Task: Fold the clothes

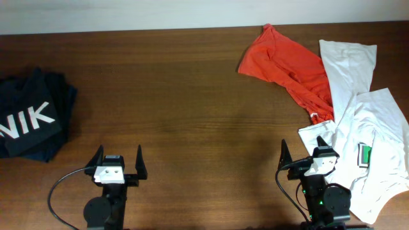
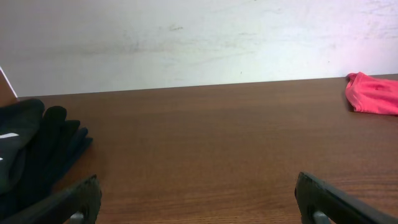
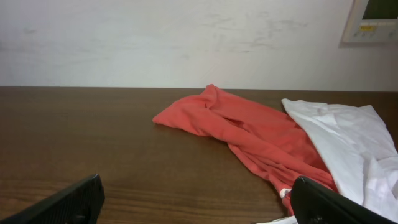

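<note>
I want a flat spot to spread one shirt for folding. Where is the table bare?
The widest bare wood is the table's middle, between the dark folded pile and the red shirt, ahead of the left gripper. The right side is crowded: the white garment overlaps the red shirt and reaches the right gripper.

Soft cloth garments (image 1: 287, 67) lie on the smooth wood-grain table (image 1: 192, 121).

brown table (image 1: 192, 96), white wall (image 2: 186, 37)
</note>
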